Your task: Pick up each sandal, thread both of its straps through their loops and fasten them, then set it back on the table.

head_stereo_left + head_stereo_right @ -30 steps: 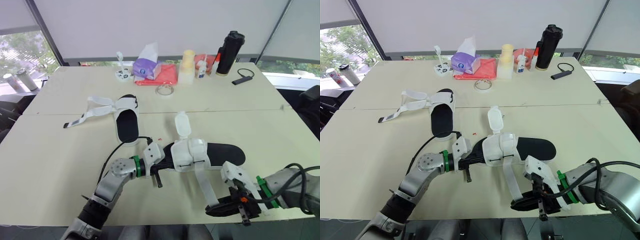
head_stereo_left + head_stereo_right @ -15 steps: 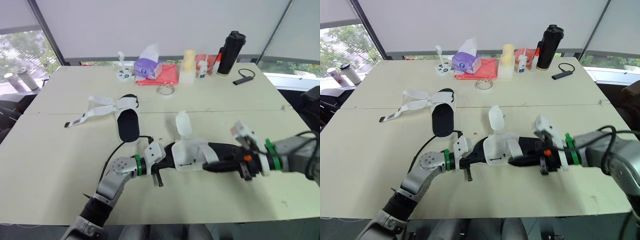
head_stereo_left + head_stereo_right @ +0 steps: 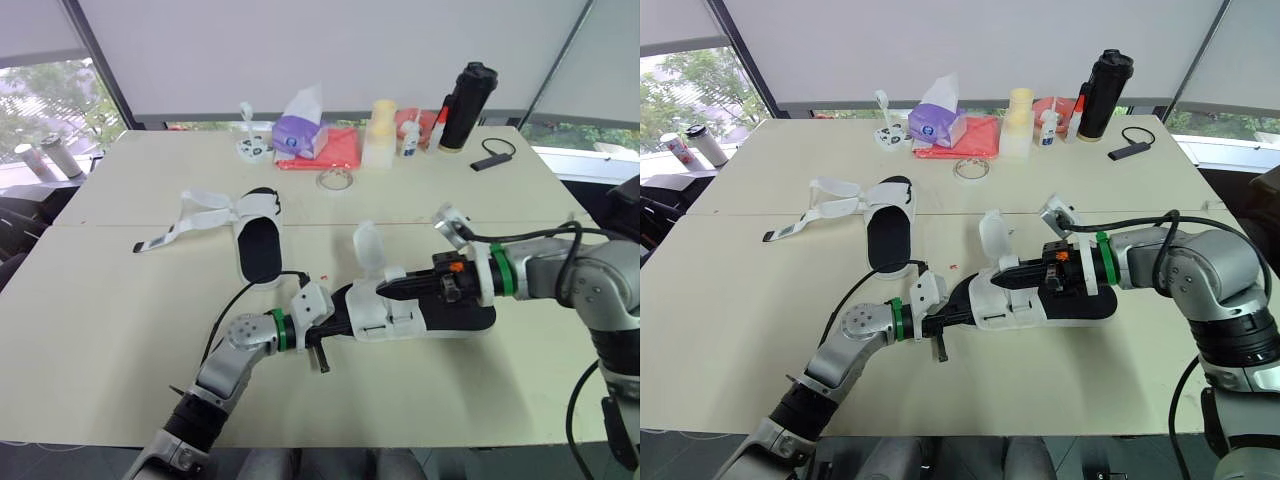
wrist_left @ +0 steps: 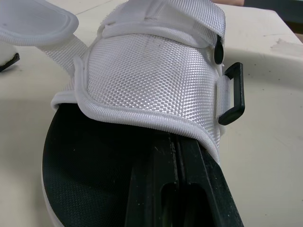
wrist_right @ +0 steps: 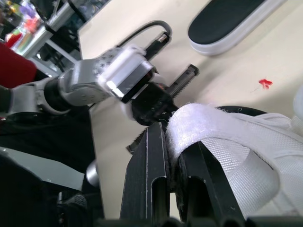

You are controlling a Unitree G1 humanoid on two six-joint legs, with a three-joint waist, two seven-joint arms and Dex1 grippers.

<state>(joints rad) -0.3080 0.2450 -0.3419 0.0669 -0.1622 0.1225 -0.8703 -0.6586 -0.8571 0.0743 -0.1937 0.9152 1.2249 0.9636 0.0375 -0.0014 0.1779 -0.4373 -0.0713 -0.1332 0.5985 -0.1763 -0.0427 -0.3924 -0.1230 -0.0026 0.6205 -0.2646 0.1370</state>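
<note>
White woven mesh over a black sole: that is the near sandal (image 3: 440, 320), which we find lying flat on the pale cream table (image 3: 90, 330) between the two grippers. The left gripper (image 3: 338, 316) meets it at one end. In the left wrist view its black fingers (image 4: 161, 179) sit pressed together, tucked under the edge of the mesh upper on top of the sole, and a black plastic buckle loop (image 4: 234, 93) hangs at the side of that upper. From the other side the right gripper (image 3: 392, 287) reaches over the sandal, its fingers pinched on a white fuzzy-backed strap (image 5: 208, 124) that arches up off the upper. Just behind, a second rounded white flap (image 3: 366, 246) of the same sandal stands upright. Farther back and to the left, we see the second sandal (image 3: 256, 245) resting on the table, its loose white straps (image 3: 195, 215) splayed out to the side. Along the far edge, well apart from the sandals, stand a clear tape roll (image 3: 333, 180), a purple tissue pack (image 3: 297, 135) on a red cloth (image 3: 338, 152), a pale yellow stack of cups (image 3: 377, 130), a small white bottle (image 3: 409, 140), a tall black flask (image 3: 462, 105) and a small black device with a cord (image 3: 492, 160).
</note>
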